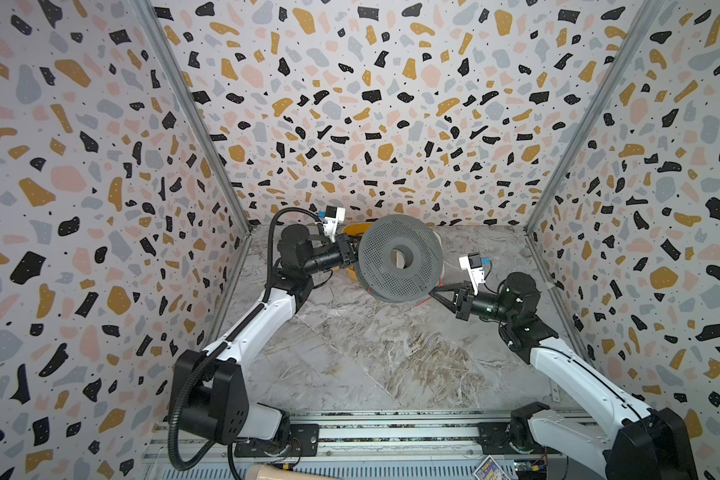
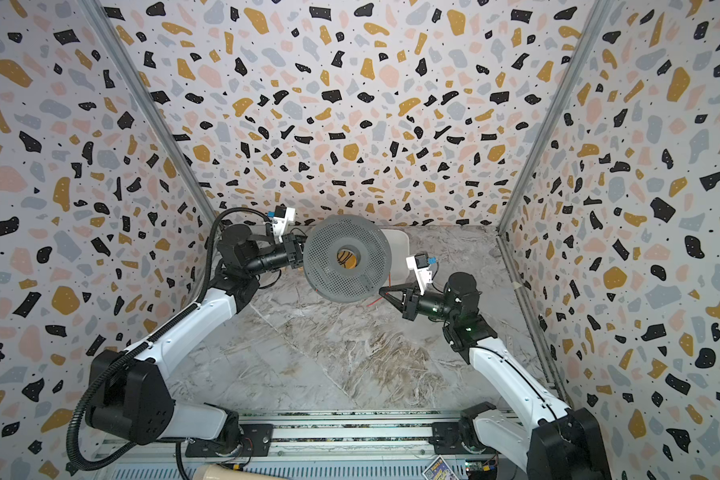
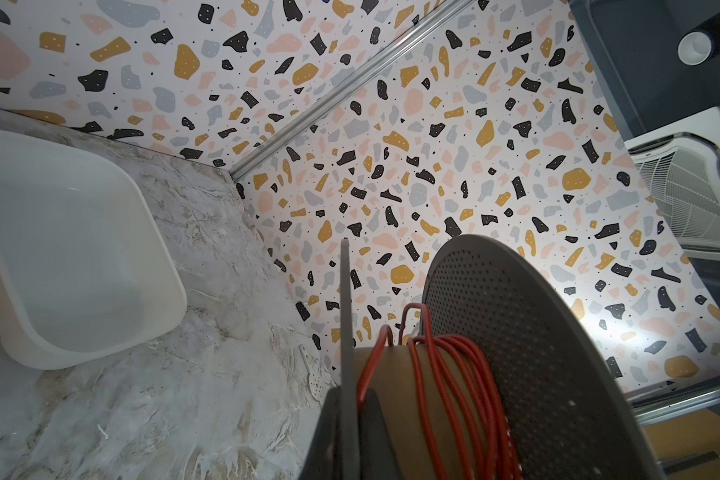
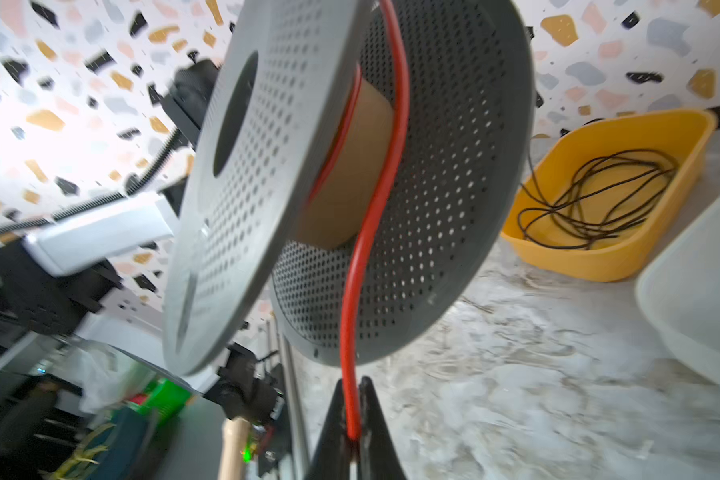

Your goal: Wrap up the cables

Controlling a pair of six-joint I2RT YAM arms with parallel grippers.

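1 red cable [image 4: 350, 299], 1 spool [image 1: 375, 257], 1 yellow tub [image 4: 599, 266], 1 white tub [image 3: 80, 249]

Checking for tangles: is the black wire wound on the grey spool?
No, the black wire lies loose in the yellow tub; only red-orange wire is on the spool.

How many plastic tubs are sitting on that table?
2. A yellow tub, holding coiled black wire, sits at the back of the table; a white tub stands beside it. The grey spool partly hides both in both top views.
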